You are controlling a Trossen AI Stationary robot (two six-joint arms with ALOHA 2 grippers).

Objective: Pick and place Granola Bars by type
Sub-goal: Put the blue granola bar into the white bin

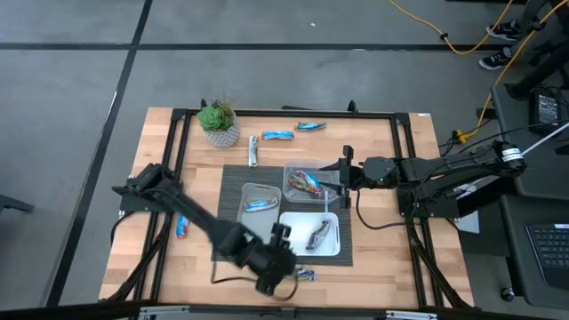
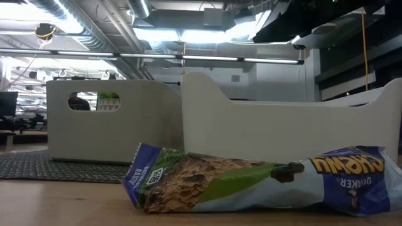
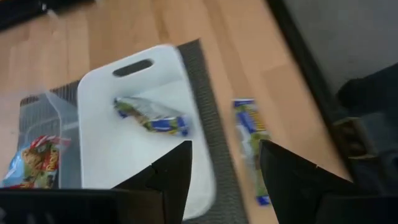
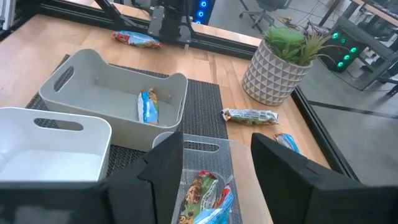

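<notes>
Roughly half sorted: foil-wrapped granola bars [image 1: 308,183] fill three trays at frame centre; five loose [image 1: 276,135] outside. Left gripper [image 3: 224,180] and right gripper [image 4: 216,177] hover, fingers spread, empty.

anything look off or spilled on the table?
Nothing spilled or damaged. Several bars lie loose outside the trays: one by the white tray at the front edge, one under the left arm, three near the plant.
</notes>
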